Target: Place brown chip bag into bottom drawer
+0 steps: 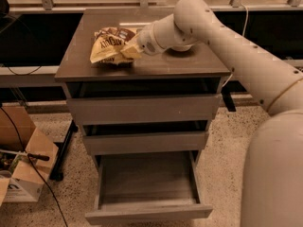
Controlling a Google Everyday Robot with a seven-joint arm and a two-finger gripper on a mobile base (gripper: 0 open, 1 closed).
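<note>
The brown chip bag, cream-yellow with a dark brown end, lies on the top of the grey-brown cabinet, at the left of the middle. My gripper reaches in from the right and is shut on the bag's right end, whose yellow corner sticks out under it. The bottom drawer is pulled open below, and its grey interior shows nothing in it. The two drawers above it are pushed in.
A white bowl sits on the cabinet top, mostly hidden behind my arm. A cardboard box and cables lie on the floor at the left, beside a black stand leg. My white base fills the lower right.
</note>
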